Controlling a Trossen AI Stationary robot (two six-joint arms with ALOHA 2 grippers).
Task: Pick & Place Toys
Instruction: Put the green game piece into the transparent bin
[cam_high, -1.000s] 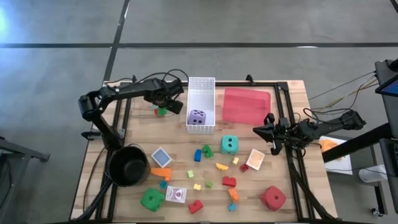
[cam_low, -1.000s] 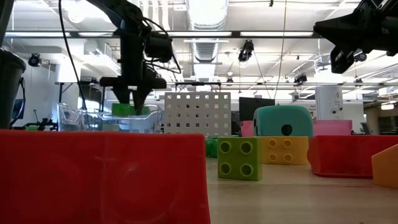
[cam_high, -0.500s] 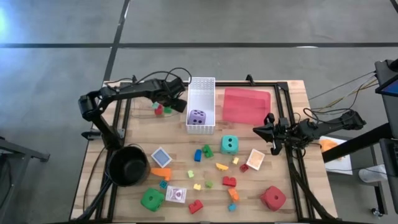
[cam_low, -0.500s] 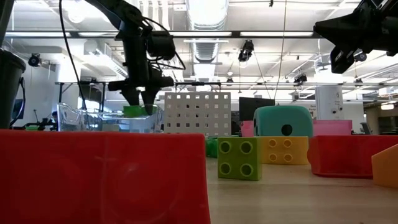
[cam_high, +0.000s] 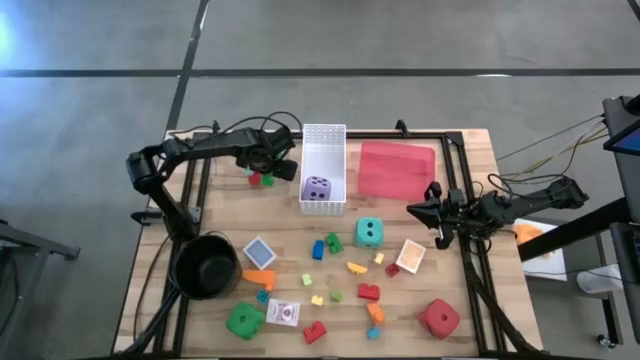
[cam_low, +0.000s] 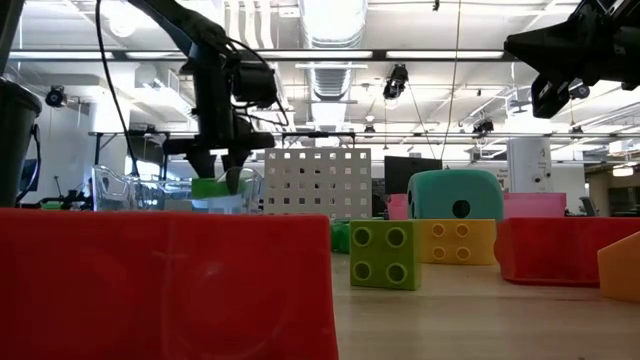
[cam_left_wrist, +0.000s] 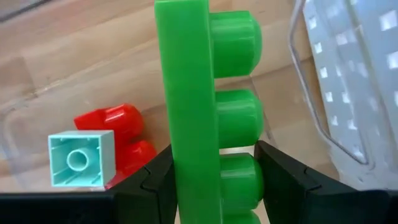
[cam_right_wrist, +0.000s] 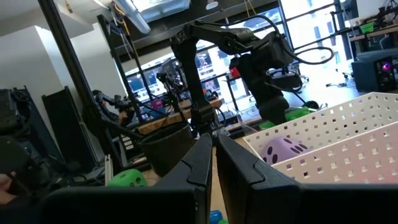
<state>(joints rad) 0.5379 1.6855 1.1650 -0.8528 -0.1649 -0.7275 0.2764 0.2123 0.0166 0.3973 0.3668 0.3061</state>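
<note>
Green brick (cam_left_wrist: 186, 112) — lowered, left jaws gripping

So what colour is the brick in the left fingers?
Green: the brick shows best in the left wrist view, clamped between the left fingers.

1. Green brick (cam_left_wrist: 186, 112) in the left wrist view: lower end cut off by the frame edge; its full length cannot be told.
2. Big red block (cam_low: 165, 285) fills the low view's foreground, cut off at the left and bottom edges, hiding the table behind it.
3. Purple die (cam_right_wrist: 281, 149): partly hidden by the white basket (cam_right_wrist: 348, 134) wall.
4. Card pack (cam_high: 284, 313): print too small to read.
</note>
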